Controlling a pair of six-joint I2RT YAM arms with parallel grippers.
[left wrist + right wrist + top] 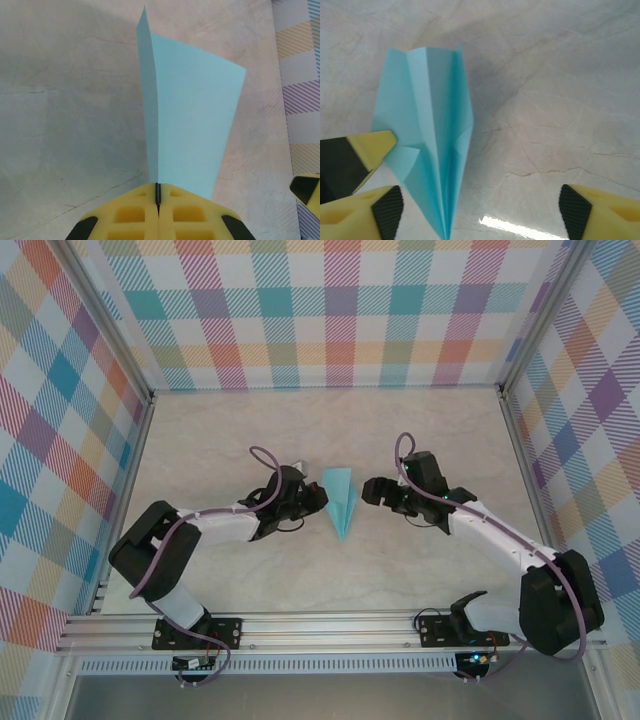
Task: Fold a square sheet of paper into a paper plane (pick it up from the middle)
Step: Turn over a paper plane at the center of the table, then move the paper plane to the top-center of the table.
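The square sheet of paper is folded into a light blue paper plane point(340, 502), a narrow dart at the middle of the table with its nose toward the arms. My left gripper point(316, 497) is at the plane's left side. In the left wrist view its yellow fingers point(130, 215) are shut, and one wing of the plane point(192, 125) rises from the seam between them. My right gripper point(366, 492) is just right of the plane and open. In the right wrist view the plane point(427, 145) lies close to that gripper's left finger point(382, 210), untouched.
The pale marbled table point(220, 430) is boxed in by plaid walls point(330, 320) at the back and both sides. An aluminium rail point(330, 625) runs along the near edge by the arm bases. The left gripper's tip point(367, 147) rests at the plane's wing.
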